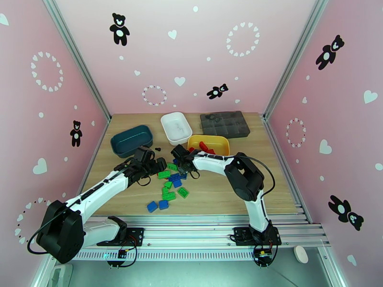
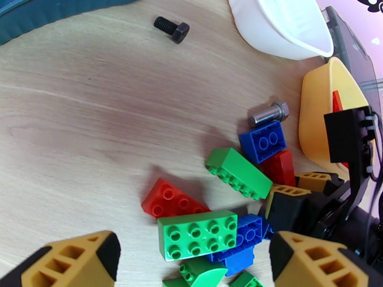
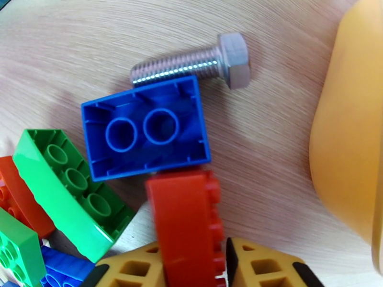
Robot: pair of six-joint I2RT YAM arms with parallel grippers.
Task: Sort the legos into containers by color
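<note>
Legos (image 1: 171,185) lie in a loose heap in the middle of the wooden table (image 1: 215,192). Red, green and blue ones are all mixed up. From the heap, the teal tray (image 1: 129,145) sits at ten o'clock. The white tray (image 1: 168,121) is at twelve and the yellow tray (image 1: 221,143) is at one o'clock. Some red bricks are already in the yellow tray. The grey box (image 1: 225,124) is farther back, past the yellow tray.

The right gripper (image 3: 191,264) squeezes a red brick (image 3: 184,221). The brick pokes out past its yellow fingers. At twelve o'clock from that brick, a blue brick (image 3: 146,132) lies upside down. A silver screw (image 3: 191,68) rests right against its far edge. A green brick (image 3: 72,187) lies at nine o'clock.

The left gripper (image 2: 196,264) is wide open and holds nothing. It hangs over the heap. A black screw (image 2: 171,28) lies alone near the teal tray.
</note>
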